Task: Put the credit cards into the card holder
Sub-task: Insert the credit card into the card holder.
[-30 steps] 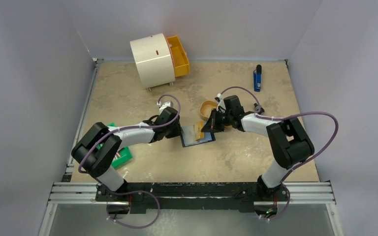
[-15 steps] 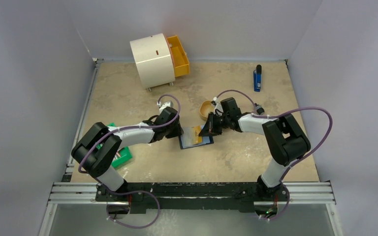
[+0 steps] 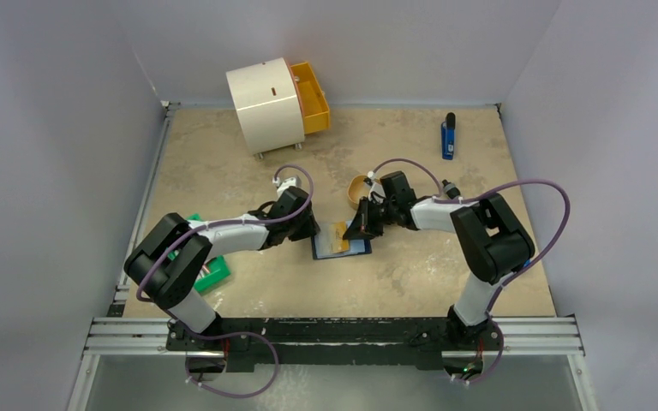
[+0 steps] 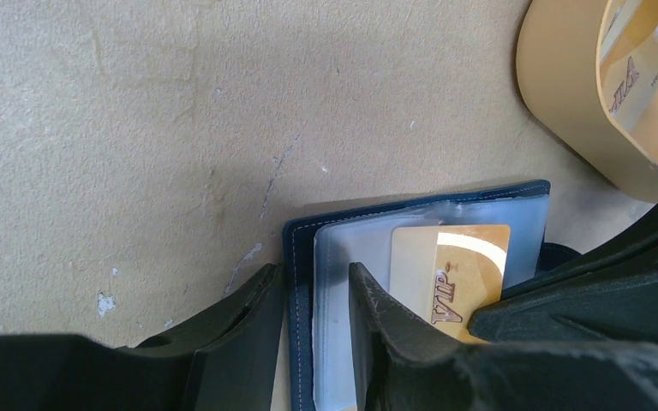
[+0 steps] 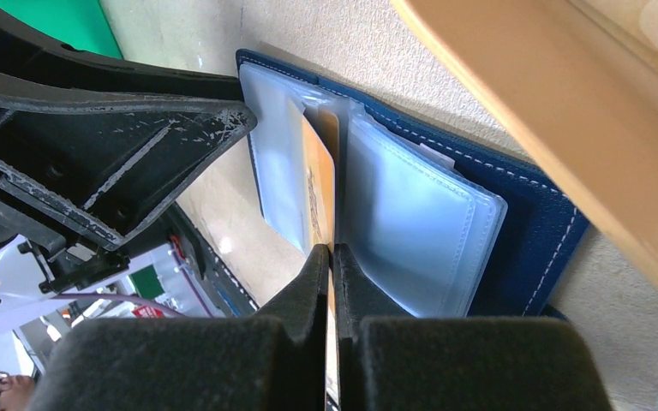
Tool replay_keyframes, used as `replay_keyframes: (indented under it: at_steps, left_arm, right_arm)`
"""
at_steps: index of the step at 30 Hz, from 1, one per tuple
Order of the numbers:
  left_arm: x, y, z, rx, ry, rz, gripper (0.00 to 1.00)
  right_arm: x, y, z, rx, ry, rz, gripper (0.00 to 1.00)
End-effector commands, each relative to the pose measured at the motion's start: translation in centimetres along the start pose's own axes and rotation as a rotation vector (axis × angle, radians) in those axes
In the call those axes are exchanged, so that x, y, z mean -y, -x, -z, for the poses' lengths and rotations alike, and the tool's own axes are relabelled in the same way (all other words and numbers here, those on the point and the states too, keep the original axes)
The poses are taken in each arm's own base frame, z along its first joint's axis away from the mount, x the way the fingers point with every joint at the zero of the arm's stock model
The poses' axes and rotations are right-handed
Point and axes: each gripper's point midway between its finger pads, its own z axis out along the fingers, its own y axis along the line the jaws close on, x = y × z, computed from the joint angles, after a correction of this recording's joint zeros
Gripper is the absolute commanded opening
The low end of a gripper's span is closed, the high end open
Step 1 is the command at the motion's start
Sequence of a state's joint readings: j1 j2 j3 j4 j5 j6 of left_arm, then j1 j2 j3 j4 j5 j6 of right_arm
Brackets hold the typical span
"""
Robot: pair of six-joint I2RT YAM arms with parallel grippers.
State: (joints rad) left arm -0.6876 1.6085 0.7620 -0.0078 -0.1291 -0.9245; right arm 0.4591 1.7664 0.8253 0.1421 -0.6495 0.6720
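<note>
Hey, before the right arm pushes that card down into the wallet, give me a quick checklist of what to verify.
1. Right gripper shut on the credit card: ok.
2. Card holder lying open and flat: ok.
3. Card edge between the clear sleeves: ok; inside an actual pocket: cannot tell.
4. Left gripper astride the holder's left edge, jaws apart; firmly pinning it: cannot tell.
5. All cards loaded: not ok, spare cards sit in the tan tray.

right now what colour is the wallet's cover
The wallet is dark navy blue with pale stitching, clearest in the right wrist view.
</note>
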Motion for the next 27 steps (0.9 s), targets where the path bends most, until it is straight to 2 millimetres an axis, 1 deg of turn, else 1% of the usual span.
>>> replay_keyframes:
  at_steps: [1, 2, 3, 7, 13, 19, 23, 24, 27]
  left_arm:
    - [-0.7, -1.3, -0.3, -0.045, 0.014, 0.007, 0.33]
    - [-0.1, -0.9, -0.4, -0.028, -0.009, 0.013, 0.33]
    - [0.0, -0.9, -0.4, -0.028, -0.015, 0.016, 0.33]
    - [0.1, -1.1, -0.3, -0.029, -0.028, 0.03, 0.33]
    - [0.1, -1.3, -0.3, -0.032, -0.041, 0.046, 0.32]
    - [0.3, -1.4, -0.2, -0.03, -0.057, 0.064, 0.31]
    - [0.1, -1.2, 0.1, -0.02, -0.051, 0.065, 0.31]
    - [0.1, -1.1, 0.3, -0.016, -0.048, 0.065, 0.31]
    - [-0.2, -0.9, 0.6, -0.004, -0.039, 0.06, 0.31]
  right_arm:
    - [-0.3, 0.1, -0.4, -0.012, 0.001, 0.014, 0.0]
    - [-0.4, 0.1, -0.6, -0.012, 0.004, 0.01, 0.0]
    - [-0.6, 0.2, -0.7, -0.008, 0.009, 0.01, 0.0]
    - [-1.2, 0.3, -1.2, 0.0, 0.002, -0.008, 0.0]
    - [-1.7, 0.7, -1.1, 0.041, 0.006, -0.056, 0.0]
    - [-2.2, 0.1, -1.8, 0.017, 0.004, -0.057, 0.0]
    - [-2.1, 0.0, -1.6, 0.02, -0.01, -0.057, 0.0]
    - [-2.2, -0.1, -1.4, 0.019, -0.014, -0.056, 0.04]
    - [-2.2, -0.3, -1.0, 0.016, -0.025, -0.059, 0.23]
